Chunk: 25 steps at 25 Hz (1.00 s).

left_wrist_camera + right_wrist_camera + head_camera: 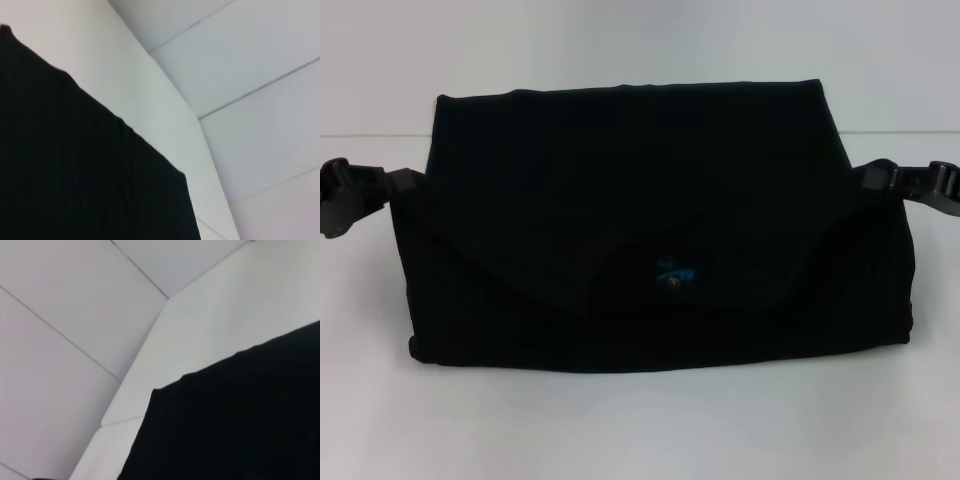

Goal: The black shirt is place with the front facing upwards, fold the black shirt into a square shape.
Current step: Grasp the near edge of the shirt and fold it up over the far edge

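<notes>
The black shirt (650, 200) lies folded on the white table, with its small blue neck tag (675, 272) facing me near the middle. Its far part lies flat on the table beyond my two grippers. My left gripper (410, 190) holds the shirt's left edge and my right gripper (870, 180) holds its right edge, both at the same height. Their fingertips are hidden in the fabric. The chest lettering is hidden. Black fabric also fills part of the left wrist view (75, 175) and the right wrist view (240, 425).
The white table (640, 430) spreads in front of and beside the shirt. A pale wall (620, 40) rises behind it, and its panel seams show in both wrist views.
</notes>
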Tool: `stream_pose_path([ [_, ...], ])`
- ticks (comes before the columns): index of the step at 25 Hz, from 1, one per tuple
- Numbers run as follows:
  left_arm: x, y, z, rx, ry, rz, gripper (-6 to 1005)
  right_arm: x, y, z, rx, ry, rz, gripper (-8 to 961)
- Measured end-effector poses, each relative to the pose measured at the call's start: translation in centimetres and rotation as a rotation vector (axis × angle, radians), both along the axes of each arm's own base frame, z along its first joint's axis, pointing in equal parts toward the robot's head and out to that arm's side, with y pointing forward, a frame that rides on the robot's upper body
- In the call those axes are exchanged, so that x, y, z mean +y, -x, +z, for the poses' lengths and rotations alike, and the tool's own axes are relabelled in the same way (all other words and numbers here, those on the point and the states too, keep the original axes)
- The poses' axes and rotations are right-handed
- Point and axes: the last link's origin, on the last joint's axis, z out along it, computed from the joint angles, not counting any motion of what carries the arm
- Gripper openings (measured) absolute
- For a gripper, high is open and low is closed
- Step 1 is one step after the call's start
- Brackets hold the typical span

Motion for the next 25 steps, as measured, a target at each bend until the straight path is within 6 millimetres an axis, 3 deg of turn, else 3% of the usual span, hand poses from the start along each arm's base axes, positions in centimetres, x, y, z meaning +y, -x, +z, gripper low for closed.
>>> stream_pose_path([
  [25, 1.3, 0.3, -2.9, 0.028, -0.248, 0.023, 1, 1.0, -1.1, -4.2, -0.138, -0.254, 0.048, 91],
])
